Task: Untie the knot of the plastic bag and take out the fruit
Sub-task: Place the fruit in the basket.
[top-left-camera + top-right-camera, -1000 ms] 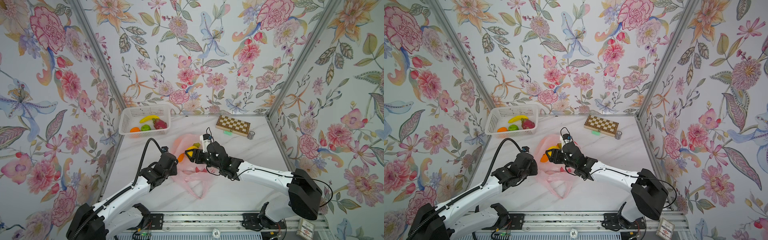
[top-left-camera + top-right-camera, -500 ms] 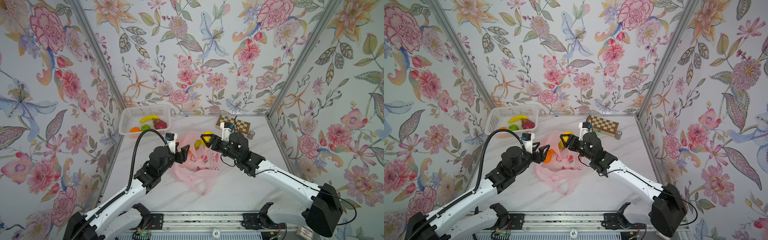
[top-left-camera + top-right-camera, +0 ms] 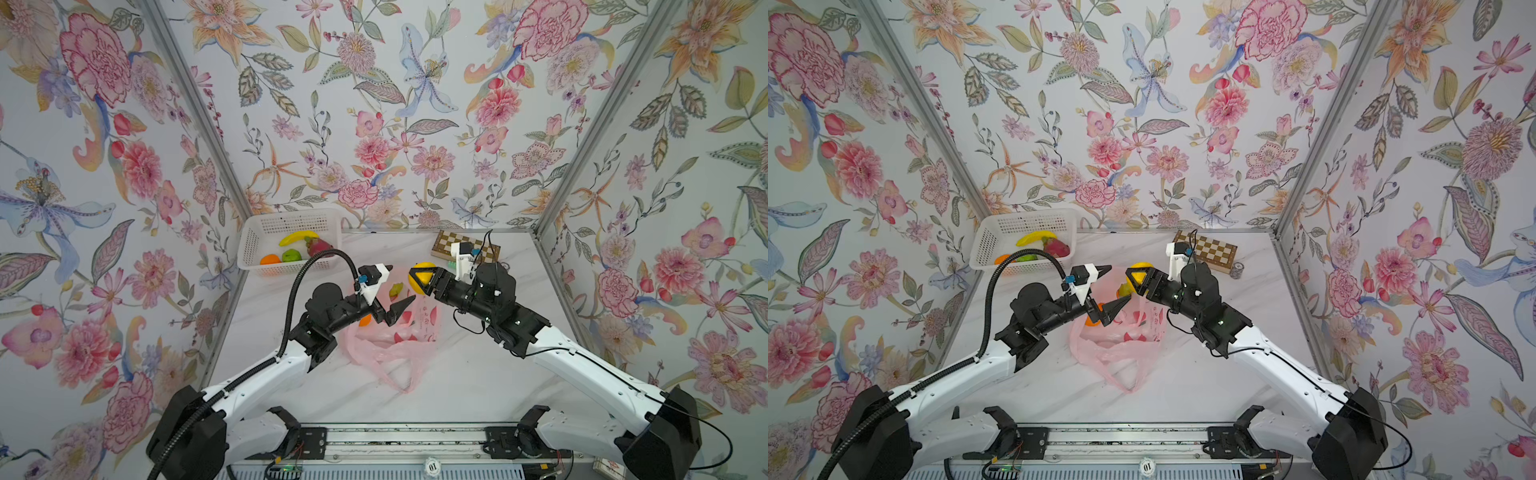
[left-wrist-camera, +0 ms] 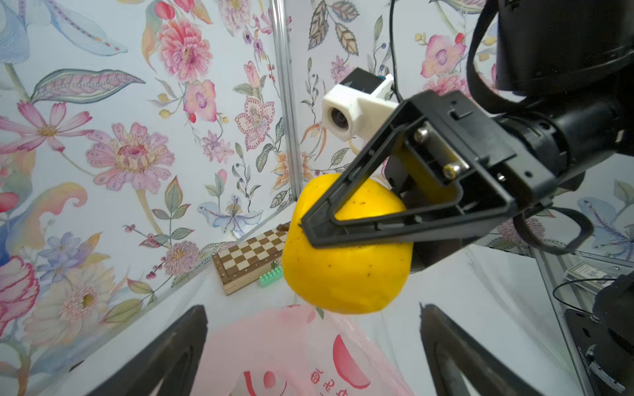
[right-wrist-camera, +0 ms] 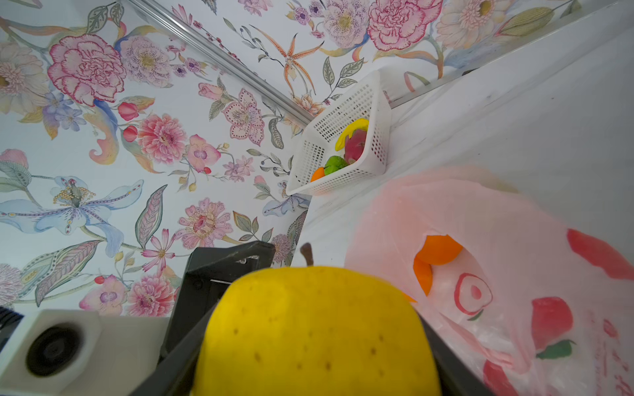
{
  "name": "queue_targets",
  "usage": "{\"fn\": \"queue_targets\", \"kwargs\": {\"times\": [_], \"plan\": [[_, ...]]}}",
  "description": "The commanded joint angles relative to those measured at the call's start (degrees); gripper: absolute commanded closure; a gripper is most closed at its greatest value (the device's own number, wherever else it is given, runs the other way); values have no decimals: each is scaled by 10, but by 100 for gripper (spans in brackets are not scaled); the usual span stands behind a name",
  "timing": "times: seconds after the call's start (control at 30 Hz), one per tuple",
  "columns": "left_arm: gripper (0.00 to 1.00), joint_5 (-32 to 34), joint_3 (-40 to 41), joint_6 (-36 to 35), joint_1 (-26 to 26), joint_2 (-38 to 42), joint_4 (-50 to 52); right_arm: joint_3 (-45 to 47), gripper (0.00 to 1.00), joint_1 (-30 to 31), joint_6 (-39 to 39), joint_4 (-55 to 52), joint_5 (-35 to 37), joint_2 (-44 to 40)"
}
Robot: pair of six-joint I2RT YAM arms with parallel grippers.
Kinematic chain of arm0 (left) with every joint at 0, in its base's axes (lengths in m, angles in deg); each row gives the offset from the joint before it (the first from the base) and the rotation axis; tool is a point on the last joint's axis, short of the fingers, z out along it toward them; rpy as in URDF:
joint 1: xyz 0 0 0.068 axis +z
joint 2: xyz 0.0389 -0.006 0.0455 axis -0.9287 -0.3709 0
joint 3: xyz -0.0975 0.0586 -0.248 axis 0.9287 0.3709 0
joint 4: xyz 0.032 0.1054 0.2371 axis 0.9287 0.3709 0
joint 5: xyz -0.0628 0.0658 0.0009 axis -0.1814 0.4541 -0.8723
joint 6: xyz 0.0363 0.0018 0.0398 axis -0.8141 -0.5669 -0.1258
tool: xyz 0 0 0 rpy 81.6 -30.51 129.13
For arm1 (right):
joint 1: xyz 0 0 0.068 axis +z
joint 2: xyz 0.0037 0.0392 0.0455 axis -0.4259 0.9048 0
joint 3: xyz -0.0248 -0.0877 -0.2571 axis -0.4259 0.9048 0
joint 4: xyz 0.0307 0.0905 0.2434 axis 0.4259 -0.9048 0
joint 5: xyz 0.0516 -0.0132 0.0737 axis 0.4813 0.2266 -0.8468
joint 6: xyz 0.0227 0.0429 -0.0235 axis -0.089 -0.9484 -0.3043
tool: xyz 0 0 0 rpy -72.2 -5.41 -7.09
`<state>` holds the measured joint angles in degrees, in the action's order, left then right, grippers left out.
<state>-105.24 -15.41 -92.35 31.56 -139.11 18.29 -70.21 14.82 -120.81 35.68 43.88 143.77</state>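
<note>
My right claw (image 3: 417, 277) clamps a yellow fruit (image 4: 346, 274), lumpy and speckled, aloft. My left claw (image 3: 402, 282) gapes empty just beside it. The right wrist view, unlike the top views, shows its brown stem (image 5: 306, 252) aimed away from my wrist, and oranges (image 5: 441, 248) inside the open plastic bag (image 3: 390, 345). The bag is thin, crumpled and pink, slumped on the pale veined surface (image 3: 478, 374) below.

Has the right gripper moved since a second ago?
Yes. In a top view the right gripper, shut on the yellow fruit, has gone back from over the plastic bag toward the chessboard.
</note>
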Motion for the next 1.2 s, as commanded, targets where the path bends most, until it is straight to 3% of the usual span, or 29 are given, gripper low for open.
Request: {"fn": "queue_targets", "kwargs": {"times": [0.0, 0.23, 0.63, 0.83, 0.97, 1.17], "plan": [[1, -69, -37, -27, 3, -32, -69, -10, 32, 0, -5, -3, -15, -15], [6, -102, -83, -20, 0, -98, -97, -11, 32, 2, -7, -2, -20, -22], [55, -159, -120, 0, -2, -140, -79, -6, 31, 2, -6, -1, -15, -27], [62, -63, -132, 5, 1, -123, -19, 16, 1, 2, 0, 1, 34, -60], [64, 27, -154, 2, 16, -105, 51, 52, 1, -1, 1, 20, 75, -98], [65, 91, -201, 1, 71, -100, 143, 76, 1, -10, 14, 17, 85, -125]]}}
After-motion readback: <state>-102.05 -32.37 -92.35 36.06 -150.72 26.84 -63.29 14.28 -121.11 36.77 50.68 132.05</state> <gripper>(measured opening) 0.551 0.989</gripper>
